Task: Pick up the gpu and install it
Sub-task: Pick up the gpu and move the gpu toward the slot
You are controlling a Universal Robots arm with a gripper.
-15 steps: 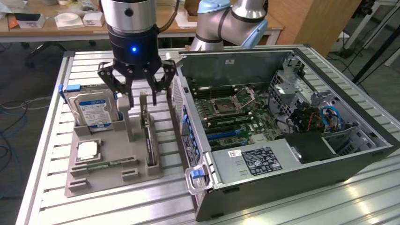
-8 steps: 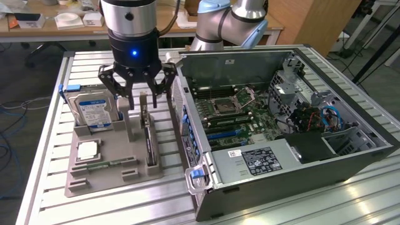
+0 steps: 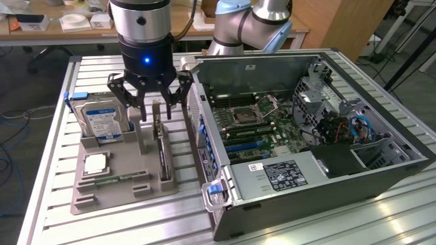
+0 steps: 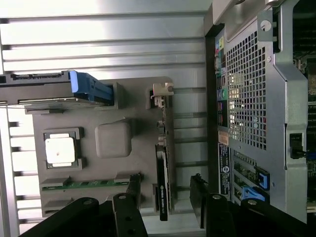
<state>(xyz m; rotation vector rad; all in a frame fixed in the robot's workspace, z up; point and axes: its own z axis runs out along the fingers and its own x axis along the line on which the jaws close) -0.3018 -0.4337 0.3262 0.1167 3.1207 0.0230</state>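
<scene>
The gpu [image 3: 162, 153] stands on its long edge in a slot along the side of the grey tray [image 3: 122, 196] that faces the open computer case [image 3: 307, 138]. It is a thin flat card with a dark board and a black face. It is seen almost edge-on, so it reads as a narrow dark strip. Its silver metal bracket [image 4: 161, 94] is at the same end of the tray as the hard drive [image 3: 102, 122]. The gripper [image 3: 154, 113] hangs over that end of the tray, directly above the card. Its jaws are spread wide, with one of the black fingers [image 4: 133, 192] on each side of the card. The wrist view shows a gap between the card and each finger, so the gripper holds nothing. The hard drive, silver with a blue label, stands upright in the tray corner away from the case. A square processor chip [image 4: 59, 150] lies flat in a pocket of the tray. A slim green memory stick [image 4: 84, 184] lies in a groove toward the tray end opposite the hard drive. The case lies on its side just beside the tray, with its circuit board exposed.
</scene>
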